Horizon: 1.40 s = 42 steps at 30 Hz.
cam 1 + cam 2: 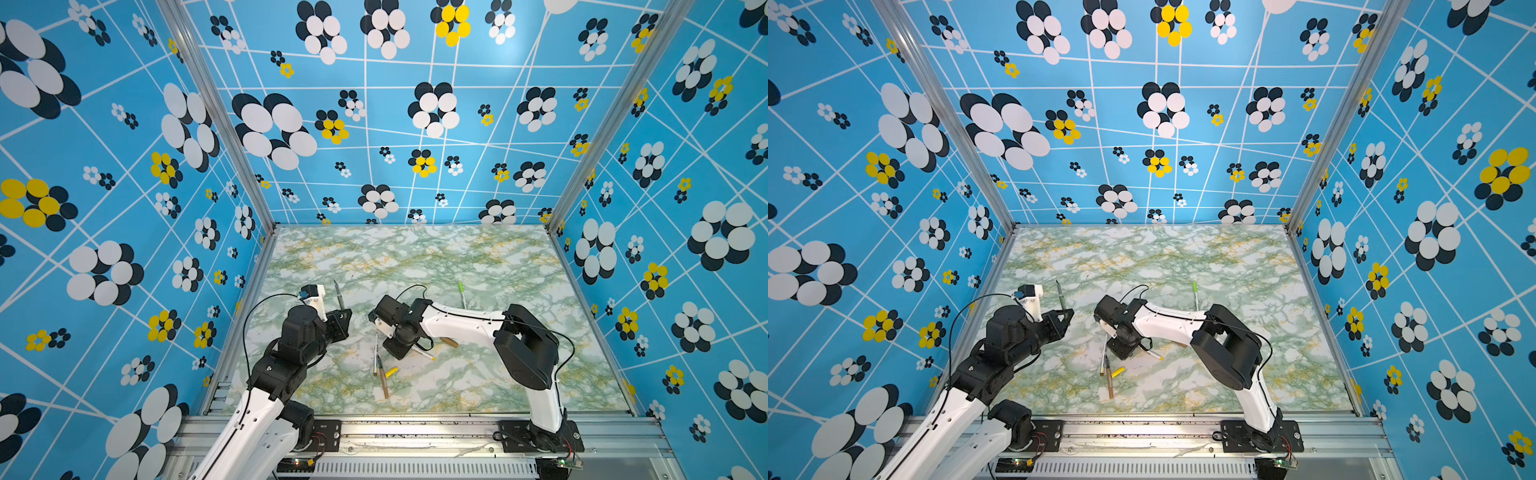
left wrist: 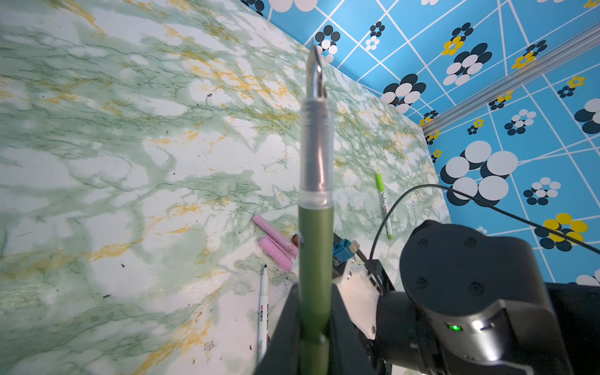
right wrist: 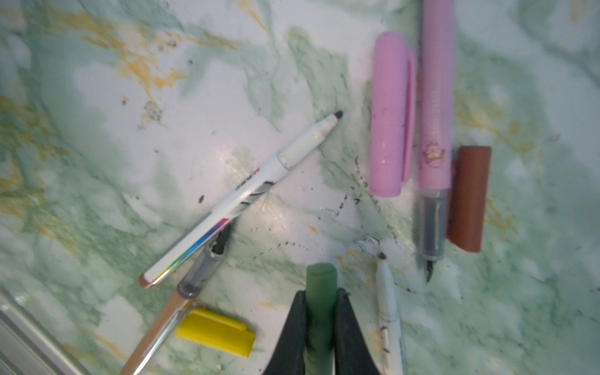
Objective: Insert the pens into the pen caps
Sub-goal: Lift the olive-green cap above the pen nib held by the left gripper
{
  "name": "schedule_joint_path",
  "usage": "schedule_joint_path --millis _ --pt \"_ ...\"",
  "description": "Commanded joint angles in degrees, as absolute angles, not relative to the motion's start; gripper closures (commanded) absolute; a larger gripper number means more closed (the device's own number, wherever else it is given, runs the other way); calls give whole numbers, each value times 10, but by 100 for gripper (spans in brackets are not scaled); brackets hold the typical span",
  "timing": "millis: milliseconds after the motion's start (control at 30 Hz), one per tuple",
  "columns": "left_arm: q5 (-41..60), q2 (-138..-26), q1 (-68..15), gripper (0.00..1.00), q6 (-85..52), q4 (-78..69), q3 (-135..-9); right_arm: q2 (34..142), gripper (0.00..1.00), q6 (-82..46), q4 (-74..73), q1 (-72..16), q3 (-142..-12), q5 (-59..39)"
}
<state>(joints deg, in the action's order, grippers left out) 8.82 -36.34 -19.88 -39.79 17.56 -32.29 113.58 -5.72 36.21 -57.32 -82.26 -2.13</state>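
Note:
My left gripper (image 2: 315, 293) is shut on a dark green pen (image 2: 315, 246), held up off the table with its bare nib pointing away from the jaws; the same pen (image 1: 339, 296) shows in both top views. My right gripper (image 3: 320, 297) is low over the table, shut on a dark green pen cap (image 3: 320, 285). Beneath it lie a pink cap (image 3: 393, 113), a pink pen (image 3: 435, 130), a brown cap (image 3: 469, 198), a yellow cap (image 3: 216, 331), a white pen (image 3: 259, 191), a tan pen (image 3: 162, 328) and a second white pen (image 3: 389, 311).
A light green capped pen (image 1: 462, 293) lies apart at the back right of the marble table (image 1: 478, 257). A tan cap (image 1: 449, 342) sits under the right forearm. Patterned blue walls close in three sides, and a metal rail (image 1: 415, 428) runs along the front.

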Motion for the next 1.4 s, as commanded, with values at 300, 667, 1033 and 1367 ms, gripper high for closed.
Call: schedule_joint_path --millis 300,667,1033,1367 --pt "205 -444 -208 100 -357 110 -340 952 97 -239 266 -454 -784 -6" --pt "218 -592 -363 100 -294 75 -403 840 94 -425 128 -355 -688 -28" --pt "220 -652 -401 100 -288 50 -431 837 94 -481 86 -348 -685 -91" --pt "216 -656 -406 100 -282 51 -436 853 95 -515 61 -349 -686 -142"
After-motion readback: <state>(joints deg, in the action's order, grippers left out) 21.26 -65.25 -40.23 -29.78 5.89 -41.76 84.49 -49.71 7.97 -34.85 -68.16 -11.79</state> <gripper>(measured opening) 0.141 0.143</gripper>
